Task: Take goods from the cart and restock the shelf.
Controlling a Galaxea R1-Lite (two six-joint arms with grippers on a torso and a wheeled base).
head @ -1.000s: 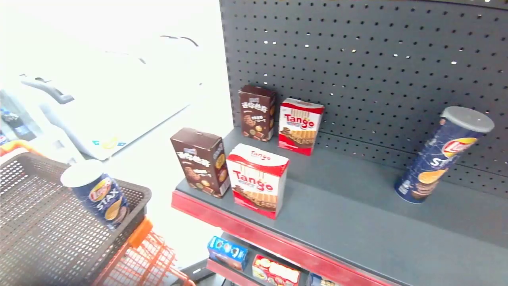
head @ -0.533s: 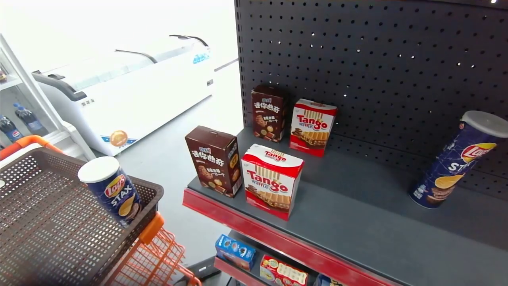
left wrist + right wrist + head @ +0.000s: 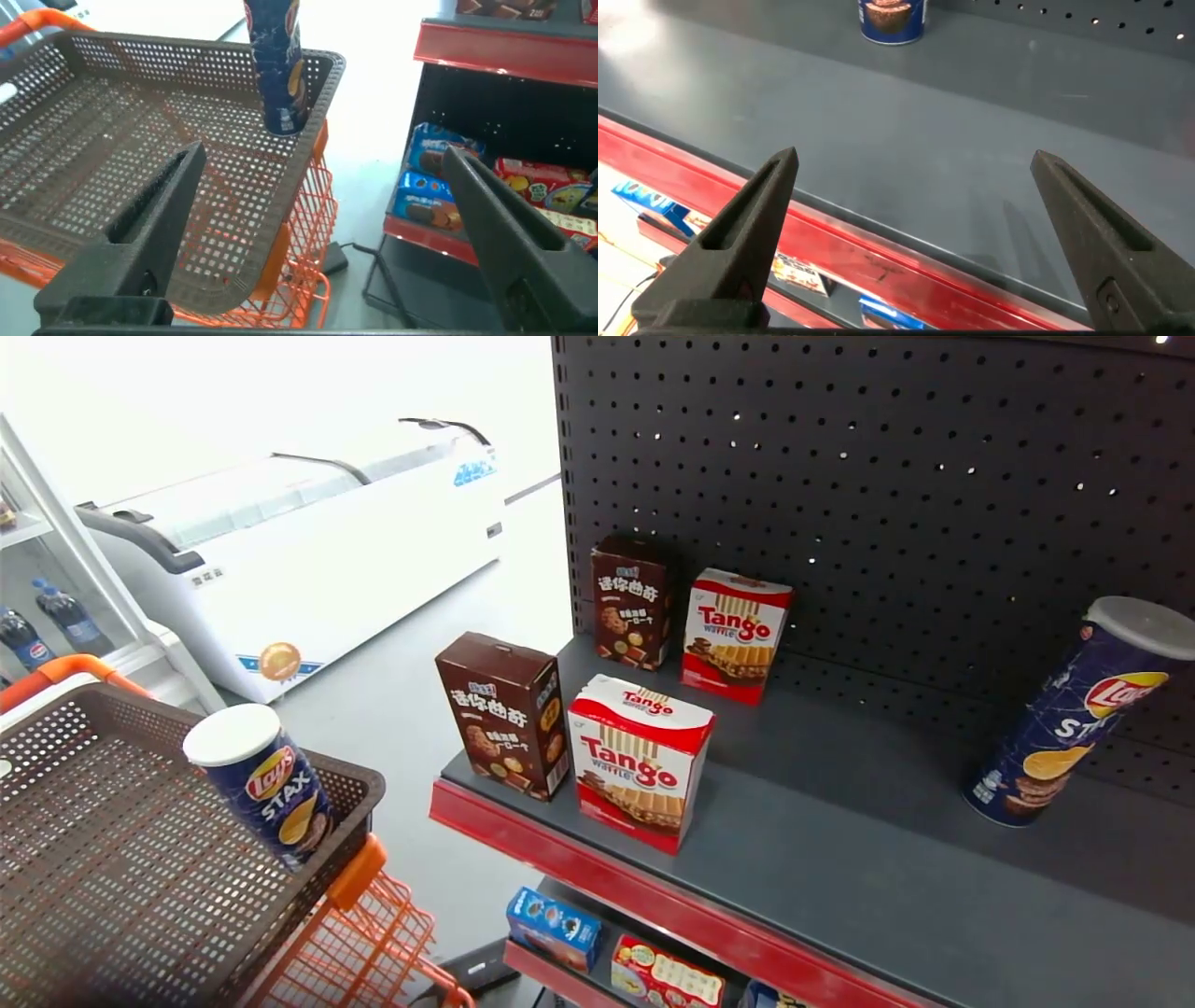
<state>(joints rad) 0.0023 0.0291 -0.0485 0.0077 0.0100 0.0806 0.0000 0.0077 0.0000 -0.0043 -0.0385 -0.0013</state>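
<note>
Left gripper (image 3: pixel 322 157): fingers spread wide apart, nothing between them, hanging above the near corner of the cart basket
Right gripper (image 3: pixel 915 161): fingers wide apart and holding nothing, above the shelf's front part, near its red front edge
Cart basket (image 3: pixel 112 859): brown perforated plastic, sitting on an orange wire cart (image 3: pixel 364 943) to the left of the shelf
Can in basket (image 3: pixel 261 784): blue chip tube with a white lid, standing on its base in the basket's corner nearest the shelf, against the basket wall
Shelf (image 3: pixel 840 859): dark grey board with a red front edge and a pegboard back (image 3: pixel 887 476)
Can on shelf (image 3: pixel 1074 728): second blue chip tube, at the back right by the pegboard, well apart from the boxes
Brown boxes: one at the front left corner (image 3: pixel 509 714), one behind it at the back (image 3: pixel 630 602)
Red-and-white boxes: one just beside the front brown box (image 3: pixel 639 761), one beside the rear brown box (image 3: pixel 738 635)
Lower shelf: small blue and red packs (image 3: pixel 555 926)
Background: white chest freezer (image 3: pixel 308 560) on the floor
</note>
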